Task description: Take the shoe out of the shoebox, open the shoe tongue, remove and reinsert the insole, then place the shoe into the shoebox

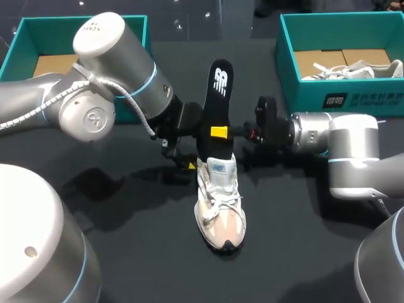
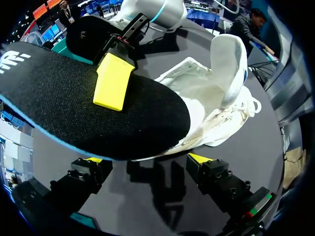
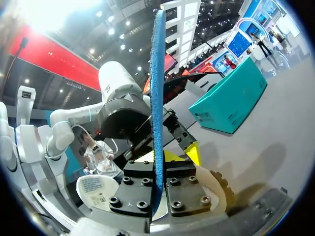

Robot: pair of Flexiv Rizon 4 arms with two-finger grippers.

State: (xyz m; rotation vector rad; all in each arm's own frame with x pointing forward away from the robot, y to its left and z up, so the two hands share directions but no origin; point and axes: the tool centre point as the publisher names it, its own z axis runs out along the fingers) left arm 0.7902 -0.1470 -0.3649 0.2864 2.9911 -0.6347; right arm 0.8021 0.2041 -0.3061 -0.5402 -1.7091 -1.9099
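Table (image 1: 126, 252): shoe (image 1: 219, 202) mid
My right gripper (image 1: 218, 132): pinching insole (image 1: 219, 82), upright over shoe
My left gripper (image 2: 146, 161): spread, beside shoe

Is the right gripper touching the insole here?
Touching. The right wrist view shows the insole edge-on, pinched from both sides in the right gripper; the head view shows a yellow tip against its black face.

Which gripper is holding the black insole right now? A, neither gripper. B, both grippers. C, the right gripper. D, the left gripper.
C: the right gripper is shut on the insole, which runs edge-on between its fingers, while the left gripper is open and the insole is not between its fingers.
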